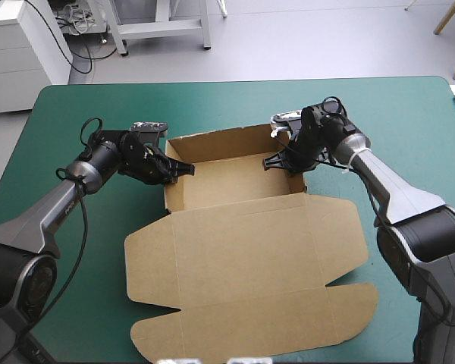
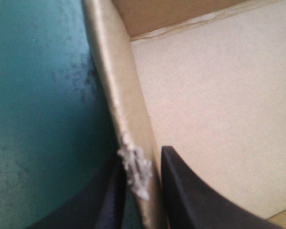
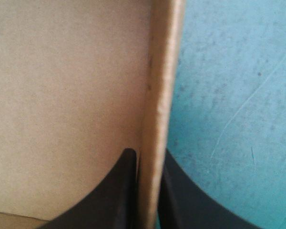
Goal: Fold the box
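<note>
Reaching in from both sides toward the box, a cut sheet of brown corrugated board sitting on the smooth teal-green cover of the table as an open tray. Standing upright between the two grippers: the far wall and both side walls. Lying flat behind the grippers, on the near side: the broad lid, its rounded flaps spread out.

Pinching the tray's left wall with the left gripper, its two broad black curved fingers all but closed on the board. Pressing one finger against the inside of the tray, the other against the outside, over the cover. Showing a frayed white patch on the wall's top edge, right between those fingers. Running ahead of this gripper, the wall's rim and then the corner with the far wall.

Clamping the right wall in the same way with the right gripper, fingers nearly meeting on the sheet. Holding one fingertip inside against the pale inner face, the other outside above the cover, the rim stretching straight ahead of the pincer.
</note>
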Robot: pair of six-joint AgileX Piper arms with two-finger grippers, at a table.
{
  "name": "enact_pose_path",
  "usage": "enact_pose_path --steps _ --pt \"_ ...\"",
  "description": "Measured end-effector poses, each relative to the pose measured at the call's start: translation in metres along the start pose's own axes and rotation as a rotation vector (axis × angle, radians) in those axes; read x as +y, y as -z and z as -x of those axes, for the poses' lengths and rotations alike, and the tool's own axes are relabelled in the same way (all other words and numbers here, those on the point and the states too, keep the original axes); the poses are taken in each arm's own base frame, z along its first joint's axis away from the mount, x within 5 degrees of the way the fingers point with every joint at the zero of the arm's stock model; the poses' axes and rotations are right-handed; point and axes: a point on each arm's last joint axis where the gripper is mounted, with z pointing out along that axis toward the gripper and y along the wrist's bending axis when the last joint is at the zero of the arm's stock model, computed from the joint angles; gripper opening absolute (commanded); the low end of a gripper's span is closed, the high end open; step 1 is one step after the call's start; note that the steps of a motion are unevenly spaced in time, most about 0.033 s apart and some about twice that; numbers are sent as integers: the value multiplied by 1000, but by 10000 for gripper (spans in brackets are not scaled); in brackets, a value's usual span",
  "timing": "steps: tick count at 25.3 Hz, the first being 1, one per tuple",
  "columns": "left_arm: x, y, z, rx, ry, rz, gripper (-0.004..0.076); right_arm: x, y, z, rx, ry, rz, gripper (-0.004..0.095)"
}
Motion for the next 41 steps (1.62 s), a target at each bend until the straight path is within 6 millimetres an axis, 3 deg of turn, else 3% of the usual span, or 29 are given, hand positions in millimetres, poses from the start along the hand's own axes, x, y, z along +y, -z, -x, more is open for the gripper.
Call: enact_pose_path --steps 1,5,10,15,21,29,32,36,41 --pt "0 -1 0 6 -15 0 398 0 3 4 -10 2 2 343" --pt "-2 -1 4 93 -49 -4 403 0 29 18 -60 15 -7 406" --pt "-14 43 30 82 -87 -24 403 -2 51 17 -95 22 -16 408" --pt "-20 87 45 17 -131 0 403 0 107 9 -213 27 -14 408" --pt "-30 157 43 -160 -164 -4 373 0 134 1 -265 31 -18 407" --pt "-31 259 3 -399 -219 92 279 0 120 5 -231 30 -19 406" --pt "-33 289 -16 -474 -258 90 158 -1 103 9 -194 32 -19 403" --pt "-31 310 -51 -511 -307 98 -6 1 77 13 -138 53 0 402" --pt "-23 303 -102 -459 -340 107 -8 1 45 17 -74 63 15 402"
